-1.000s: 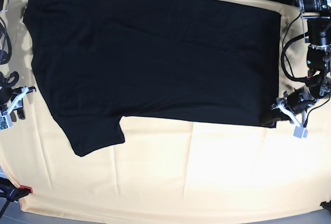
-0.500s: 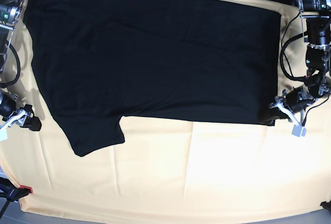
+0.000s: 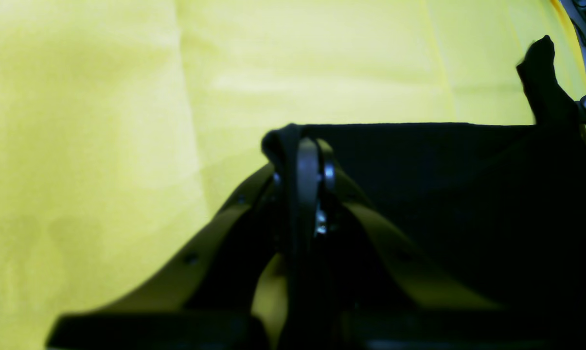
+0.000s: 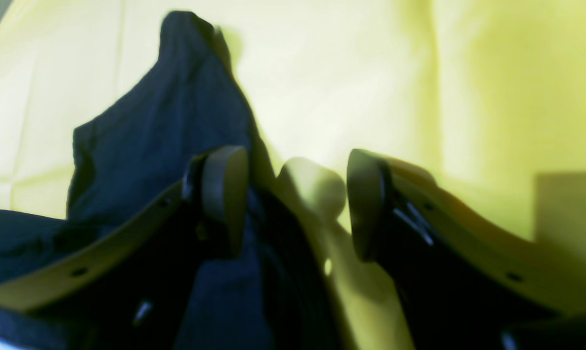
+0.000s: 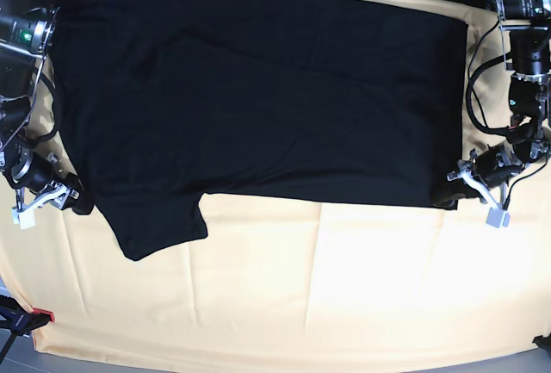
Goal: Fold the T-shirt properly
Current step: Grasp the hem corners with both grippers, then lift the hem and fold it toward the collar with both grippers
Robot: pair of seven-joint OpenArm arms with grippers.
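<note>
The right gripper (image 4: pixel 297 194) stands with its fingers apart at the edge of the black T-shirt (image 5: pixel 258 106), near the base of the projecting sleeve; nothing is gripped there. The left gripper (image 5: pixel 456 190) is clamped on the opposite corner of the same garment, which lies spread over the far and middle parts of the table. The step in hand is judged to be securing the second edge ahead of a fold. To do it well, the right fingers should straddle the fabric edge, go low and close on the shirt alone, the left grip holding firm meanwhile; both sides should then rise evenly. Pinching the cloth beneath would be a fault. The surface wears a cream-yellow table cloth (image 5: pixel 284 295), creased in places. At the lower left of the base view sits a red-tipped dark fitting (image 5: pixel 26 314).
</note>
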